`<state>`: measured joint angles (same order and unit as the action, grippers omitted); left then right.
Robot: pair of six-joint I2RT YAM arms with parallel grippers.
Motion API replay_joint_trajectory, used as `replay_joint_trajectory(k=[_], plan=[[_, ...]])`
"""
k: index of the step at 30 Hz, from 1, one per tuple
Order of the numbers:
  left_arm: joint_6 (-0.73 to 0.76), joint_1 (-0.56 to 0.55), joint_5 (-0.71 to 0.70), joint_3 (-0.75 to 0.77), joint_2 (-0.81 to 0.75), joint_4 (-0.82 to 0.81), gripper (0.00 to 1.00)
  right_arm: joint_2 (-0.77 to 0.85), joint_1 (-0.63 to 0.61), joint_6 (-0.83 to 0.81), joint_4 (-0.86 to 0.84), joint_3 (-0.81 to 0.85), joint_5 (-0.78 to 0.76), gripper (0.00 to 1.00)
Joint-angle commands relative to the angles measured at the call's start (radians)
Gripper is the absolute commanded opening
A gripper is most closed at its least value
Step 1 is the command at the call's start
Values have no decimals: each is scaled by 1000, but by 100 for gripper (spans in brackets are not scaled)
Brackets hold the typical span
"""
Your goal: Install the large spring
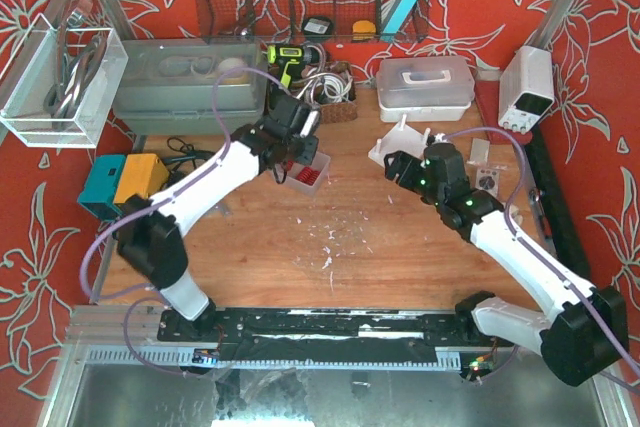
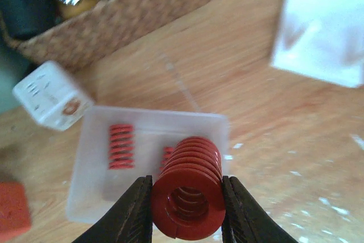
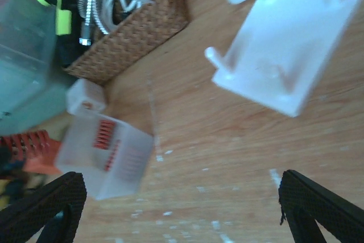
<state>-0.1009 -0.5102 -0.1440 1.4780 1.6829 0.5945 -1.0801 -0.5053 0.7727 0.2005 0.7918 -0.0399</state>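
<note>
white fixture blurred, tray smeared (right wrist)

Wicker basket rear centre, pwr supply far right, lidded box btwn them.

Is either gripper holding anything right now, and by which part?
The left gripper holds the large red spring, jaws pressed on opposite sides of its coils. The right gripper is open, holding nothing.
</note>
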Motion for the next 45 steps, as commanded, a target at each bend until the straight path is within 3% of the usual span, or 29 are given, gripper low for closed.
replay_joint_trajectory(k=[1, 8, 13, 18, 21, 25, 27, 29, 37, 40, 45], plan=[[86, -106, -13, -151, -161, -285, 0, -63, -7, 368, -54, 30, 171, 92], [251, -192, 65, -474, -371, -699, 0, -228, -3, 655, -456, 23, 392, 75], [362, -228, 94, -641, -465, -915, 0, -283, -12, 806, -701, 4, 420, 64], [422, -241, 99, -703, -481, -1026, 0, -287, -25, 836, -684, 2, 485, 72], [456, -241, 123, -706, -479, -1043, 0, -300, -21, 822, -776, -58, 570, 72], [521, -241, 187, -723, -489, -1067, 0, -296, 0, 600, -804, -87, 728, 70], [544, -241, 209, -738, -497, -1081, 0, -287, 15, 564, -833, -114, 764, 68], [562, -242, 225, -757, -506, -1096, 0, -272, 30, 587, -932, -144, 771, 67], [586, -241, 266, -817, -527, -1185, 0, -246, 24, 656, -989, -137, 795, 66], [592, -241, 265, -819, -525, -1197, 0, -244, 21, 679, -959, -150, 798, 76], [596, -241, 259, -823, -517, -1223, 0, -268, 12, 740, -979, -174, 786, 81]])
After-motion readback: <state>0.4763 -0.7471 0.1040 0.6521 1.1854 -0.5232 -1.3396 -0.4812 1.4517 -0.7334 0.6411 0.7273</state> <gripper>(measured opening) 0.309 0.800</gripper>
